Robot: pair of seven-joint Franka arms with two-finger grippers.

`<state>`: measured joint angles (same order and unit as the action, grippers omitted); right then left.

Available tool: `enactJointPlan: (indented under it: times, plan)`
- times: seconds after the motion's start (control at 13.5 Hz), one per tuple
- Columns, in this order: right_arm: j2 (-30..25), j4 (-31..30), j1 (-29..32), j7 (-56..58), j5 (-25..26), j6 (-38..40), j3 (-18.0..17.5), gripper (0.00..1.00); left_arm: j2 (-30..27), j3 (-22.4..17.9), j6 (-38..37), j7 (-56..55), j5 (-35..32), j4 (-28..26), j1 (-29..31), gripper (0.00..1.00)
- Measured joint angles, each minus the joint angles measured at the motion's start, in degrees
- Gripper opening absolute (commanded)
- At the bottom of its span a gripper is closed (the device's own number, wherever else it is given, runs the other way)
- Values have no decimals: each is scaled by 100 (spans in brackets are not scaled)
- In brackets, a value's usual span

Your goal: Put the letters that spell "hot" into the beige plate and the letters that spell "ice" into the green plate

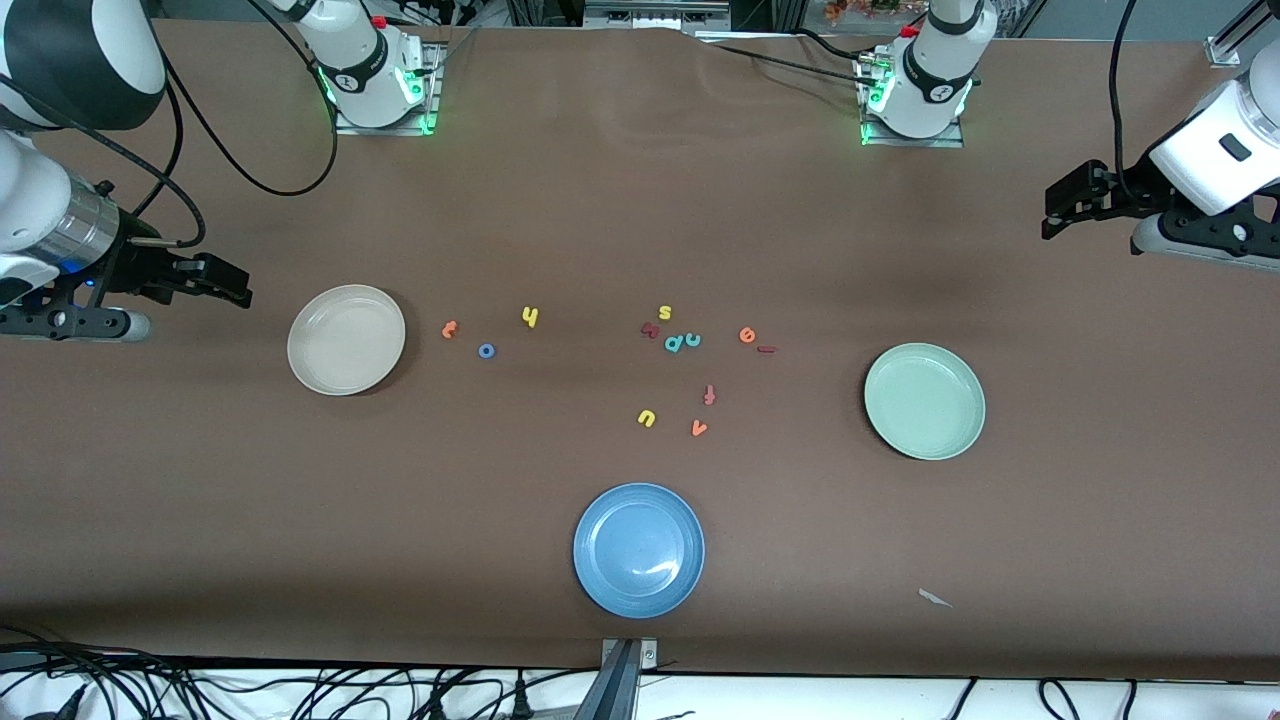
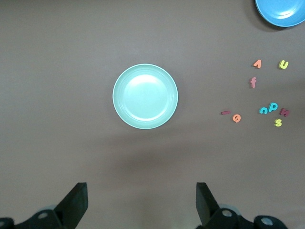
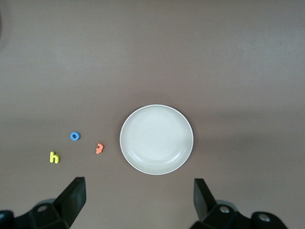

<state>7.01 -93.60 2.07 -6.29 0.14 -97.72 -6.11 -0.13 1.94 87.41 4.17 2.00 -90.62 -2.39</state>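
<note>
You've got 3 plates, beige plate (image 1: 346,340) with h (image 1: 530,317), o (image 1: 486,351), t (image 1: 450,329) beside it at its 3 o'clock, green plate (image 1: 925,401) with i (image 1: 767,349), c (image 1: 694,341), e (image 1: 747,335) at its 9-10 o'clock, blue plate (image 1: 639,549) at 6 o'clock, 12 letters total on the table, left gripper (image 2: 142,202) and right gripper (image 3: 139,200) both fingers apart, waiting over the table ends.

Two white arms (image 1: 950,70) with rounded shells and black joint bands are being shown, each base (image 1: 380,100) mounted on a metal plate and glowing green. Black cables are being trailed from the arms, and red caps are being seen near the bases. Black two-finger grippers (image 1: 1065,205) are being carried on silver and white wrists.
</note>
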Motion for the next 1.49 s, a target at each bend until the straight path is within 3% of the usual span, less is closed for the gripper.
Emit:
enactJointPlan:
  times: [1.49]
  plan:
    - [2,0,0,0,0,2,0,100,-39,-54,0,48,-238,-27,-275,100]
